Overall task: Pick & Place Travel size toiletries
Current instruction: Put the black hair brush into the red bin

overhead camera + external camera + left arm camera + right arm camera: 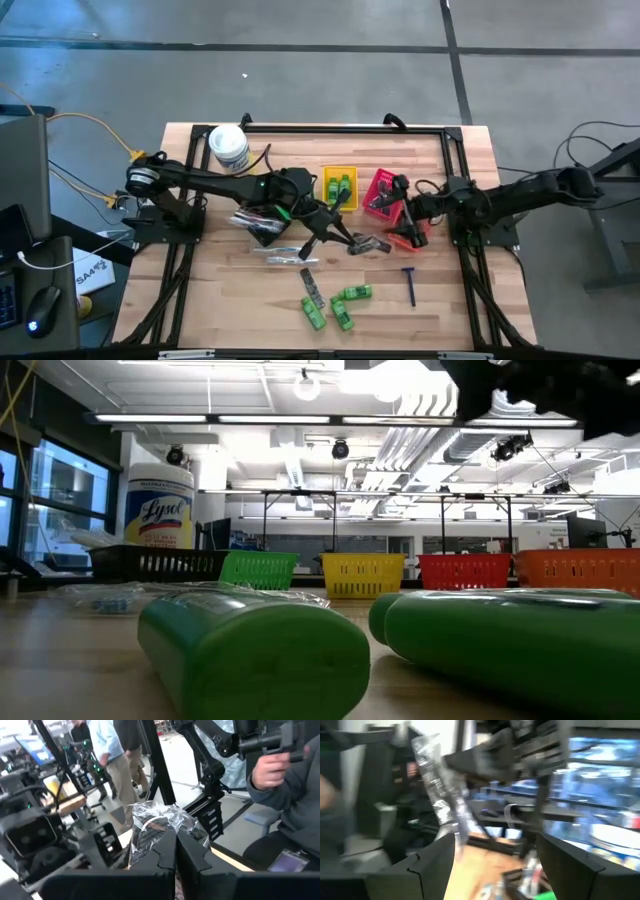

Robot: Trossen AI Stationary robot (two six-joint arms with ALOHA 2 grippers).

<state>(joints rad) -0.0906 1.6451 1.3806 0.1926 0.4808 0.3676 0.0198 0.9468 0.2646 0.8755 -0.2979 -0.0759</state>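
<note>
Left wrist view: left gripper (175, 851) jaws tight on wrapped comb (152, 831).

Off beyond my left gripper, near the table's (200, 290) far corner, a white tub (229, 146) stands upright. Between my two grippers sits a yellow basket (340, 186), a red basket (382, 192) just beside it. People (112, 755) stand past the table.

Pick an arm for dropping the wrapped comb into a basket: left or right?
Left. The left gripper already has its jaws shut on the clear-wrapped comb and hangs mid-table near the yellow basket. The right gripper has open jaws gripping nothing, so it would first need a handover.
</note>
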